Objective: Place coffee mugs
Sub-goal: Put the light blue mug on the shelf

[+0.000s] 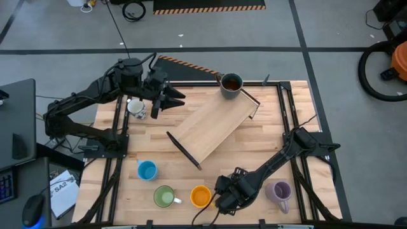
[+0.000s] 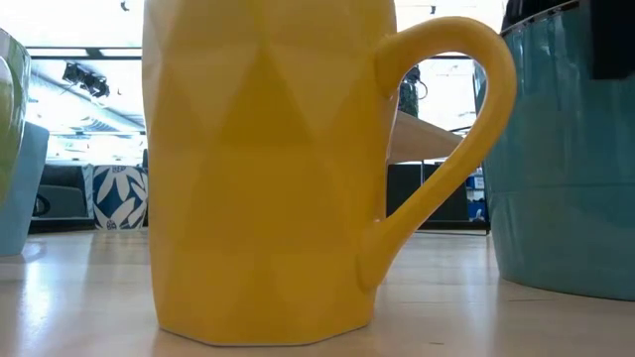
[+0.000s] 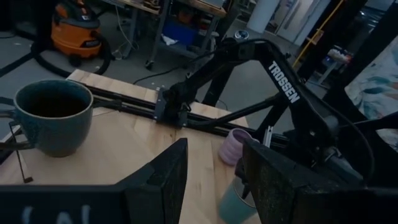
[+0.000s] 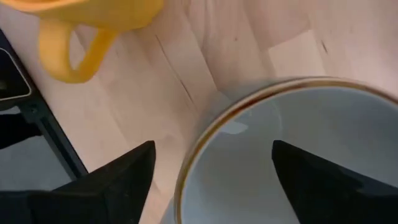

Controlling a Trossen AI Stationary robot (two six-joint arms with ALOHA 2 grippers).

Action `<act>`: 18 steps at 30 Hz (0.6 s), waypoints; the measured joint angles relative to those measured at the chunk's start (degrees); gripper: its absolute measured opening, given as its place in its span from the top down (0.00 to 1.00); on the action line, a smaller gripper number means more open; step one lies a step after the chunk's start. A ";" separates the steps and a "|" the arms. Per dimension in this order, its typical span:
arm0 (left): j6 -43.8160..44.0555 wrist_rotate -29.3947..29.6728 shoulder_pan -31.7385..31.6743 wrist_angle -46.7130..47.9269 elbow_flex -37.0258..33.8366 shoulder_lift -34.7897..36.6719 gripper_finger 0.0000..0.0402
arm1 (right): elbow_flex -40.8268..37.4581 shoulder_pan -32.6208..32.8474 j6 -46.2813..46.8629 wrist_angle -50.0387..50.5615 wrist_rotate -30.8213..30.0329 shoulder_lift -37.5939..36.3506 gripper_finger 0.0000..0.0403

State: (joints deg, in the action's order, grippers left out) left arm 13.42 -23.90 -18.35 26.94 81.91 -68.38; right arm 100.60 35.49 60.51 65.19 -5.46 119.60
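My right gripper (image 1: 224, 198) points down at the near edge, open over a teal mug (image 4: 292, 149) with a pale inside and brown rim. One finger (image 4: 118, 180) stands outside the mug's rim, the other (image 4: 323, 180) over its hollow. The orange mug (image 1: 201, 196) stands right beside it, with the green mug (image 1: 165, 196), blue mug (image 1: 147, 170) and lilac mug (image 1: 280, 193) along the near side. A dark mug (image 1: 231, 84) sits at the far end of a wooden shelf (image 1: 213, 130). My left gripper (image 1: 168, 102) hovers open beside a white mug (image 1: 135, 107).
The wooden shelf lies slantwise across the table's middle on thin black legs. Black frame rails (image 1: 286, 121) run along both table sides. In the low view the orange mug (image 2: 268, 169) fills the middle and the teal mug (image 2: 566, 149) stands at the right.
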 joint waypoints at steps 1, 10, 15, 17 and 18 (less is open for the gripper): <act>0.31 0.00 0.00 0.02 0.00 0.00 0.60 | 0.00 -0.05 0.08 0.20 0.11 0.01 0.23; 0.51 0.00 0.00 0.80 0.00 -0.02 0.60 | -0.02 -0.07 0.21 0.49 0.76 0.10 0.50; 0.46 0.00 0.00 0.98 0.00 -0.02 0.60 | -0.02 -0.04 0.37 0.72 2.55 0.08 0.62; 0.44 0.00 0.00 0.98 0.00 -0.02 0.60 | -0.02 -0.04 0.37 1.13 2.67 0.08 0.66; 0.44 0.00 0.00 0.99 0.00 -0.02 0.60 | -0.02 -0.04 0.37 1.60 2.80 0.08 0.67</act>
State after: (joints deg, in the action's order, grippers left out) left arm 13.87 -23.90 -18.35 27.93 81.91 -68.40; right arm 100.57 35.44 60.88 66.78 -2.66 119.68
